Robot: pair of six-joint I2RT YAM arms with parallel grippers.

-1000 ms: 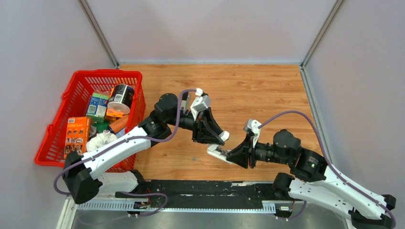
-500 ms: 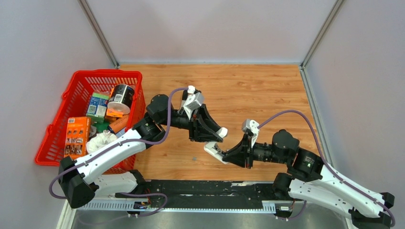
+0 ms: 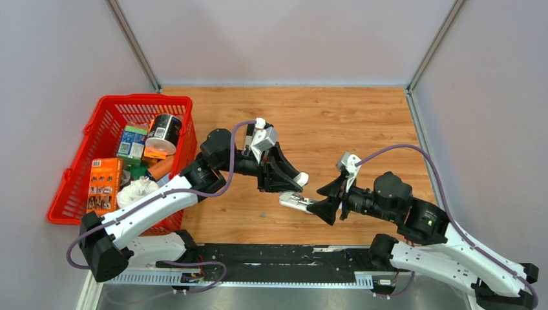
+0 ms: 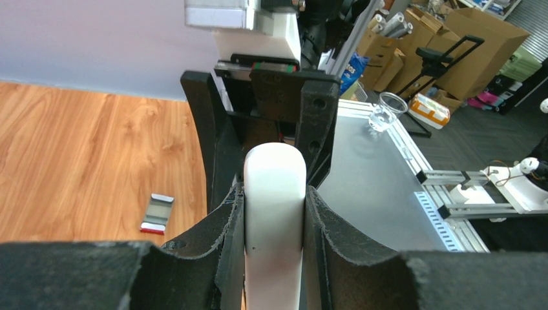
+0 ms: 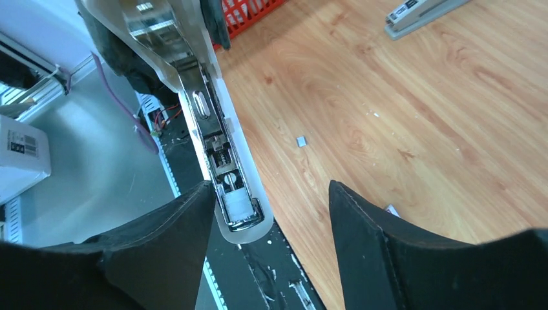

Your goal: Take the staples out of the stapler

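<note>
Top view, stapler: I see the stapler [image 3: 294,201] held above the wooden table [image 3: 362,123], between my two arms and hinged open. Its metal magazine runs roughly left to right.
Top view, left gripper: the left gripper [image 3: 285,183] is clamped on the white shell.
Top view, right gripper: the right gripper [image 3: 324,201] sits at the magazine's free end, so it is the nearer arm for the pull. Its spread is hard to read from here.
Top view, surroundings: a red basket [image 3: 103,110] of packets stands far left.
Left wrist view: both pads [image 4: 226,219] press the sides of the white shell, whose rounded end points away. A red-and-white flat box [image 4: 157,213] lies on the wood beyond. The magazine is hidden here.
Right wrist view: the fingers are spread wide, gripping nothing. The open magazine comes in from upper left. Its end lies between the fingers, hard by the left-hand one; I cannot tell if they touch. Any staples inside are too small to tell.
Next move, my judgement: centre on the magazine's end before closing.
</note>
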